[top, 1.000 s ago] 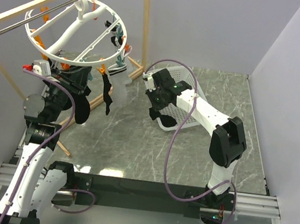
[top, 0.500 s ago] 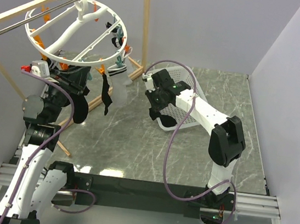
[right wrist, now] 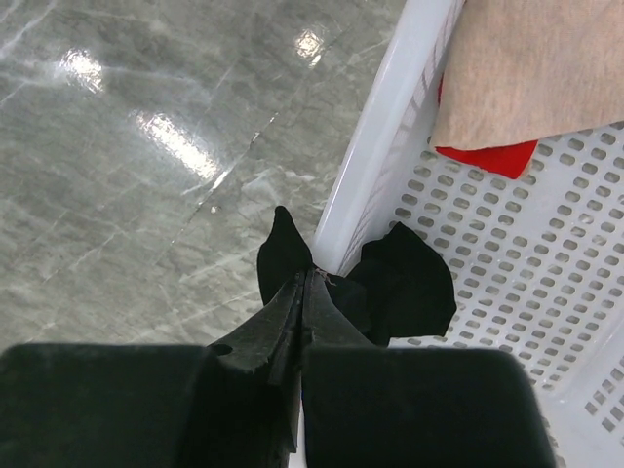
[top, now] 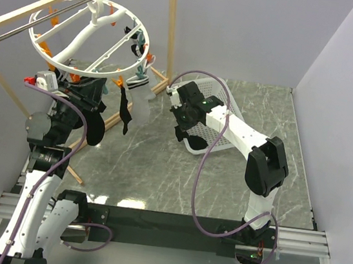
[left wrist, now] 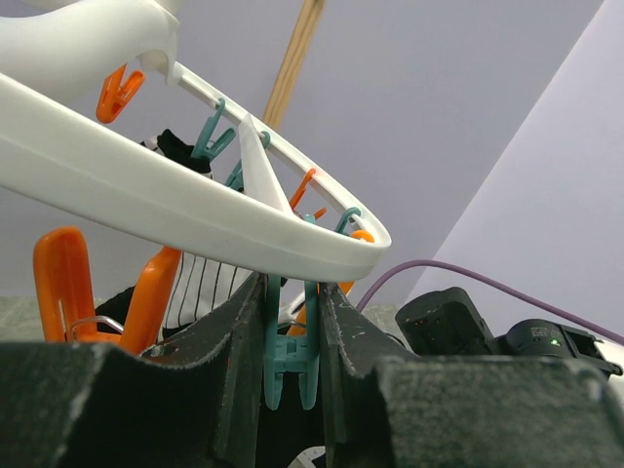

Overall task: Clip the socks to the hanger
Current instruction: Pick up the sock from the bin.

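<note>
So the right gripper [right wrist: 302, 285] is pinched fully shut on a black sock [right wrist: 405, 283], right at the rim of the white basket [right wrist: 390, 127]. The sock straddles that rim: one pointy bit pokes out over the grey marble-look table [right wrist: 127, 195] and the bigger lump sits inside the basket. Further in there's a beige cloth [right wrist: 531, 73] lying on top of something red [right wrist: 487, 156]. Over on the other side, the left gripper [left wrist: 291, 327] is raised to the underside of the round white hanger [left wrist: 146, 190] and is clamped tight on a teal clip [left wrist: 291, 369] hanging from the ring, one finger on each side of it. An orange clip [left wrist: 63, 283] sits just left of that, and behind it hangs a white sock with thin dark stripes [left wrist: 200, 292]. From the overhead view the hanger is hooked over a metal rail [top: 14, 32] at the back left, tilted. A black sock [top: 124, 113] dangles from a clip on its near edge, with a pale sock [top: 139, 96] just beside it. There's also a dark sock-shaped thing [top: 95, 128] hanging low next to the left arm, but I can't tell what it's attached to.
</note>
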